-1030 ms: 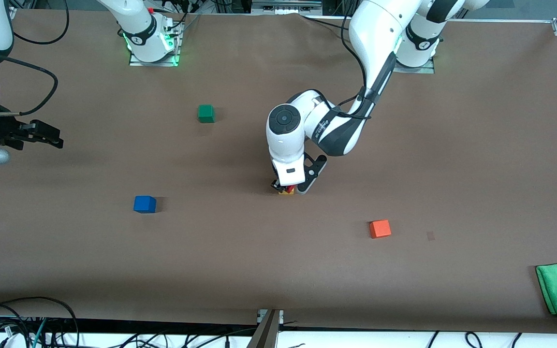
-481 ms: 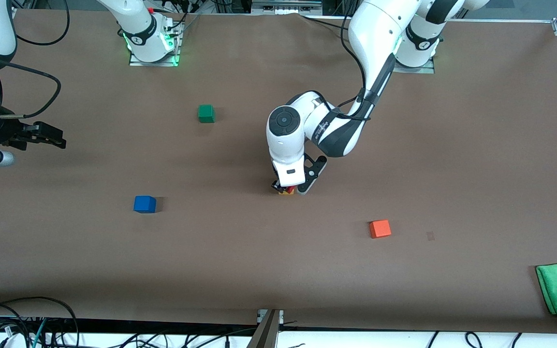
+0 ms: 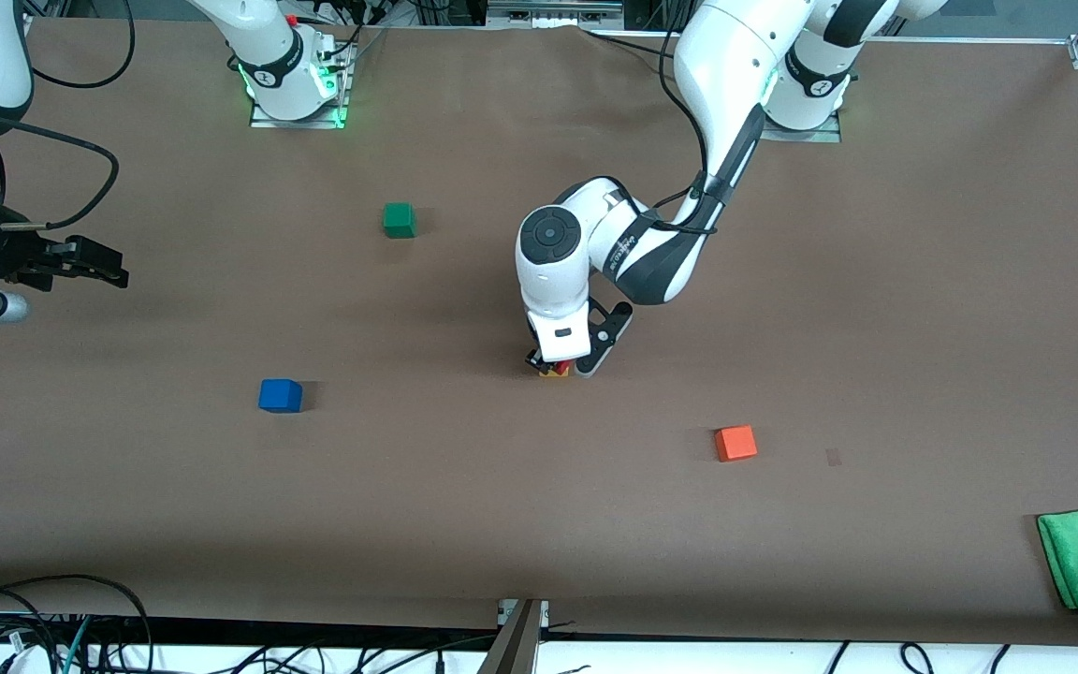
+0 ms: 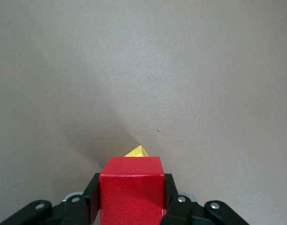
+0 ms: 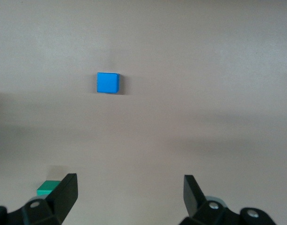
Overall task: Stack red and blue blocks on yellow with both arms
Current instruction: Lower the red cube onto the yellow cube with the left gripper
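Overhead, the left gripper (image 3: pixel 559 362) is low at mid-table, fingers clamped on the red block (image 3: pixel 561 365), which sits atop the yellow block (image 3: pixel 554 373). The right gripper (image 3: pixel 94 263) hangs over the right arm's end of the table, and the blue block (image 3: pixel 280 395) lies on the table well apart from both grippers.

Next, the left wrist view: black fingers (image 4: pixel 91 197) squeeze the red block from both sides, a yellow corner peeking out beneath it.

Finally, the right wrist view: fingertips (image 5: pixel 67 190) spread wide, holding nothing; the blue block lies ahead of them, a green cube (image 5: pixel 47 188) just beside one fingertip.

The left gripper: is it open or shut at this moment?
Shut on the red block: the left gripper has a finger against each side, over the yellow block.
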Controlling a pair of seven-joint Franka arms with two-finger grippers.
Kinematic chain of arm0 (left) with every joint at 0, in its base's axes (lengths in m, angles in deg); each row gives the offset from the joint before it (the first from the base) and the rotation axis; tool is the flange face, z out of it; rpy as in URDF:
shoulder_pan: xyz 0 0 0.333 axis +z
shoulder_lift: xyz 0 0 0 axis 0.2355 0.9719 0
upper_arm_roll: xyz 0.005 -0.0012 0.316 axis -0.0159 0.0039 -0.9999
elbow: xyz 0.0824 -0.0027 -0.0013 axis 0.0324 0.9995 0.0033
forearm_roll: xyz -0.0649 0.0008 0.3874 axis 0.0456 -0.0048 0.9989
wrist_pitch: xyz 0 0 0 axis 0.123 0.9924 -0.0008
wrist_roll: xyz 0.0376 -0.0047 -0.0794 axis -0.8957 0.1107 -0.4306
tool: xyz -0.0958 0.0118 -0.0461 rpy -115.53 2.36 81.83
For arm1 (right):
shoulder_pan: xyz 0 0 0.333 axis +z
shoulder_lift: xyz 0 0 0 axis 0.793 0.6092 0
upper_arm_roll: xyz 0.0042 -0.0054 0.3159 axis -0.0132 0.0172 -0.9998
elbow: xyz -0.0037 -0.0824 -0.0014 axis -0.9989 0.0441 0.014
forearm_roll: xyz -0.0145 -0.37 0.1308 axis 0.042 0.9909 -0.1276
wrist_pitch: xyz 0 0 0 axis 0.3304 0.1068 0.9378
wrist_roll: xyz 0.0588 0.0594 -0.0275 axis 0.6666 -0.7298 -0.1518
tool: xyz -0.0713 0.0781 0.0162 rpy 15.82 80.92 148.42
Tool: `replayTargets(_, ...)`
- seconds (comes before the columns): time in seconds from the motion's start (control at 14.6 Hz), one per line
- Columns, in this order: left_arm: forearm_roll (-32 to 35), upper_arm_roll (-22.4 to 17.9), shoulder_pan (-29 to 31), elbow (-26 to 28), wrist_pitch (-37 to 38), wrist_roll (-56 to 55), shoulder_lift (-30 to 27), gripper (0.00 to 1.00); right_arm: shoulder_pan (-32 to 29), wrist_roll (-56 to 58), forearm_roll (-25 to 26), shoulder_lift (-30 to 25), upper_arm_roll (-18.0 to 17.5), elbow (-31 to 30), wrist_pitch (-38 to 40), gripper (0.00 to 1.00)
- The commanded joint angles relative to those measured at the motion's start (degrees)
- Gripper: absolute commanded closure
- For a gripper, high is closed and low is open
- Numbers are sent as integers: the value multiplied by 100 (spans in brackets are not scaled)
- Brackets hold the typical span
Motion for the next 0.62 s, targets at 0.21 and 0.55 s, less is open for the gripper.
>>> replayTargets(0.21,166,-69,-57,-179,10,-92,130,7,-44,66,66,44,-22,50,69,0)
replayTargets(0.55,166,-78,-66,-179,10,-92,130,7,-35,31,66,45,-22,50,69,0)
